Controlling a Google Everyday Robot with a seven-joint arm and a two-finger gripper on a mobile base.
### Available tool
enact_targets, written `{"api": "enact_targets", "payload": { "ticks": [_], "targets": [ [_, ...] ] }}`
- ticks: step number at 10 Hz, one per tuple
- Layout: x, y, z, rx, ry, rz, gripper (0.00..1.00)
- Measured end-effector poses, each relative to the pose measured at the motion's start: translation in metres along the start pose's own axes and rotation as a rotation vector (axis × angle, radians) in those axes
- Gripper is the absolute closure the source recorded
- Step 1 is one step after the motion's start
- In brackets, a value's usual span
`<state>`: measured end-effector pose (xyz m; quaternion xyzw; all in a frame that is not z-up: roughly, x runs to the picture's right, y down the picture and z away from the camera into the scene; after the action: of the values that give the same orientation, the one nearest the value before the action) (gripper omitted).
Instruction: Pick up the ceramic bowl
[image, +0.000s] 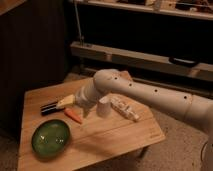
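The ceramic bowl (51, 138) is wide, shallow and glossy green, and it sits on the wooden table (115, 137) near the front left corner. My gripper (81, 103) hangs at the end of the white arm over the middle of the table. It is up and to the right of the bowl, well apart from it, just above an orange carrot-like piece (73, 116). The jaws stand open with nothing in them.
A small white cup (104, 106) stands right beside the gripper. A pale elongated packet (125, 108) lies to its right, and a black striped block to its left. Dark shelving and a wall stand behind the table.
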<state>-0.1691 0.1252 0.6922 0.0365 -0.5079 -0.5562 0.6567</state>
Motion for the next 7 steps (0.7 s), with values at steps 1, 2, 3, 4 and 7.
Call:
{"api": "enact_targets", "payload": {
  "ticks": [1, 2, 3, 4, 7],
  "targets": [
    [-0.002, 0.002, 0.006, 0.01, -0.01, -0.011, 0.2],
    [-0.003, 0.004, 0.011, 0.017, -0.022, -0.019, 0.2],
    [-0.007, 0.003, 0.021, 0.014, -0.046, -0.032, 0.2],
    [-0.01, 0.004, 0.026, 0.012, -0.062, -0.038, 0.2],
    [-0.02, 0.017, 0.046, -0.004, -0.115, -0.033, 0.3]
  ]
}}
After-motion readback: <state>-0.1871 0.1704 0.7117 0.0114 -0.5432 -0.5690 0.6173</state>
